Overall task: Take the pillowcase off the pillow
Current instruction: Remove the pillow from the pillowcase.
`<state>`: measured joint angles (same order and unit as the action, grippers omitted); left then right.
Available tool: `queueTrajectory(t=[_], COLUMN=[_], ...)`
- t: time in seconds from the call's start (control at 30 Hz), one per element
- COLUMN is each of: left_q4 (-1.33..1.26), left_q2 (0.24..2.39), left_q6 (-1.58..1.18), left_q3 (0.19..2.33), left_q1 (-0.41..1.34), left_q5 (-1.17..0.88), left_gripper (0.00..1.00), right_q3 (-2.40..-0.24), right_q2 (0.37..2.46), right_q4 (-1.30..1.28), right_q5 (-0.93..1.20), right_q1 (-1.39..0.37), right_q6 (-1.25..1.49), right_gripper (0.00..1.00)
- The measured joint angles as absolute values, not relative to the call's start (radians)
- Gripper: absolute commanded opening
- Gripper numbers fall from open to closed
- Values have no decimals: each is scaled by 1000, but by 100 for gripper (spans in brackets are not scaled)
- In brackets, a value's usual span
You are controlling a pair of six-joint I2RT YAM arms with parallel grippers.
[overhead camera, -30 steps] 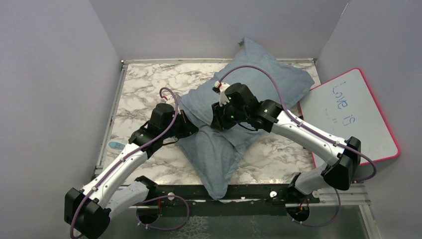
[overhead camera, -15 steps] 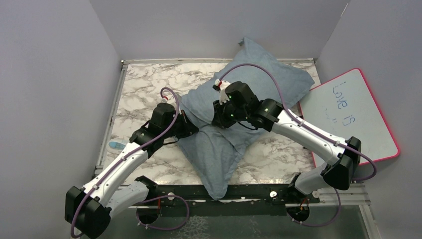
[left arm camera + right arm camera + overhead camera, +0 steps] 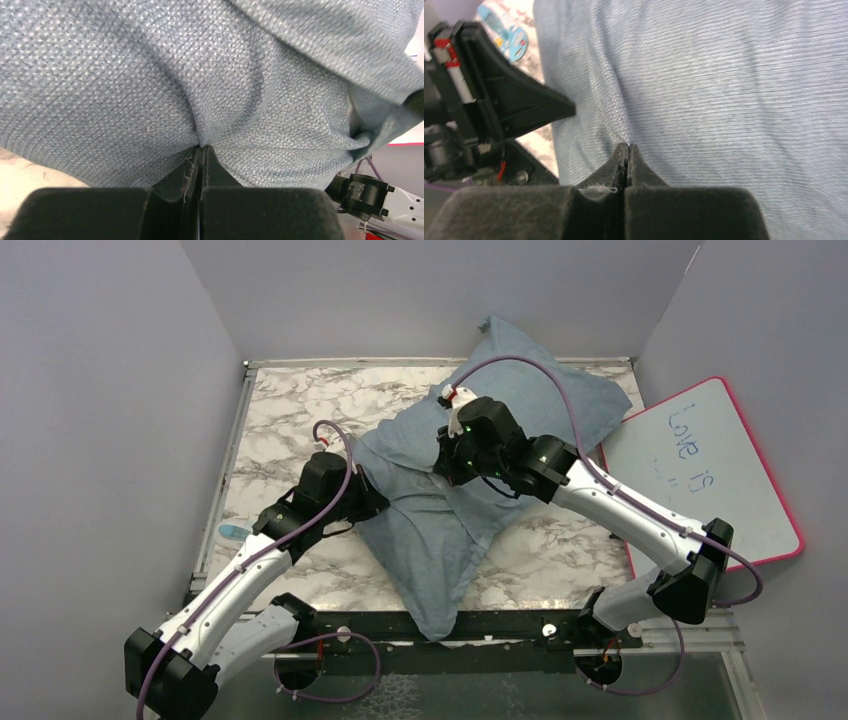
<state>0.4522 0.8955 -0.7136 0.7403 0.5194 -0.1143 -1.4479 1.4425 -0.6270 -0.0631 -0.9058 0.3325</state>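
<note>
The grey-blue pillowcase (image 3: 470, 440) lies diagonally across the marble table (image 3: 290, 410), plump at the far right and flat towards the near edge. The white pillow is hidden inside it. My left gripper (image 3: 368, 502) is shut on a pucker of the pillowcase's left edge, and the cloth (image 3: 150, 75) bunches at its closed tips (image 3: 202, 147). My right gripper (image 3: 448, 466) is shut on a pinch of the pillowcase's top face near its middle, where the cloth (image 3: 724, 75) creases at its tips (image 3: 625, 146). The two grippers are about a hand's width apart.
A pink-rimmed whiteboard (image 3: 712, 475) leans at the table's right edge. A small blue-and-white object (image 3: 232, 533) lies at the left edge and also shows in the right wrist view (image 3: 504, 27). Grey walls stand on three sides. The left arm's head (image 3: 489, 95) is beside my right gripper.
My right gripper has moved a little farther back with the cloth. My left gripper has drawn slightly nearer and to the left, stretching the pillowcase between them.
</note>
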Motion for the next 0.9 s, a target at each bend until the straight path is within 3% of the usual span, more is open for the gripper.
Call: queueTrajectory(t=[0.4,0.43,0.57,0.63,0.7,0.9], left_q4=[511,514,526,542,550,505], left_q2=[892,892,892,892,891,936], left_q6=[-705,-702,-692,-685,-687,-693], left_q3=[762,766,781,806,844,989], left_q1=[519,519,519,519,519,520], left_q5=[-81,-82,-88,-92,-97,-149], left_gripper=[0,4,60,79,86,86], right_q3=[-1414,-1386,-1310,-1281,-1254,-1219], right_q2=[1476,1479,1494,1492,1485,1477], right_q4=[-638,-626,-589,-552,-514,-467], right_q5=[-324,-314,-227,-176,-139,-72], right_q1=[-794,-778,-752,-746,-739,-732], right_q6=[347,349,358,370,384,403], right_gripper=[1,1,1,1,1,1])
